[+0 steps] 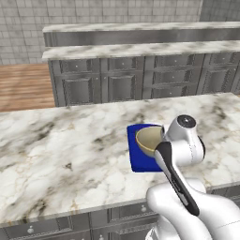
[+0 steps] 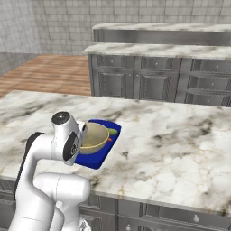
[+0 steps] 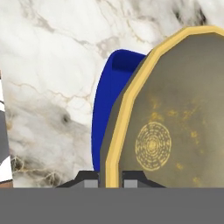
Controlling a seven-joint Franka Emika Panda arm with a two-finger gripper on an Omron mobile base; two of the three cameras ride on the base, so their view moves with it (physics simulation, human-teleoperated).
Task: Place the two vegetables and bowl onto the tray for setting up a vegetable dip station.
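Bowl [image 3: 175, 113], yellowish-tan with a speckled inside, hangs pinched by its rim in the closed hand [image 3: 110, 178], tilted above the near part of the deep blue tray [image 1: 137, 159] on the marble bench [image 1: 56, 154]. Cucumber [image 2: 113, 131] and carrot [image 2: 109, 139] lie on the tray's far side, so lowering must avoid them.

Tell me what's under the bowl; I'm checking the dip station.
Under the bowl lies the blue tray; a green cucumber and an orange carrot tip peek past its rim. The bowl covers the rest.
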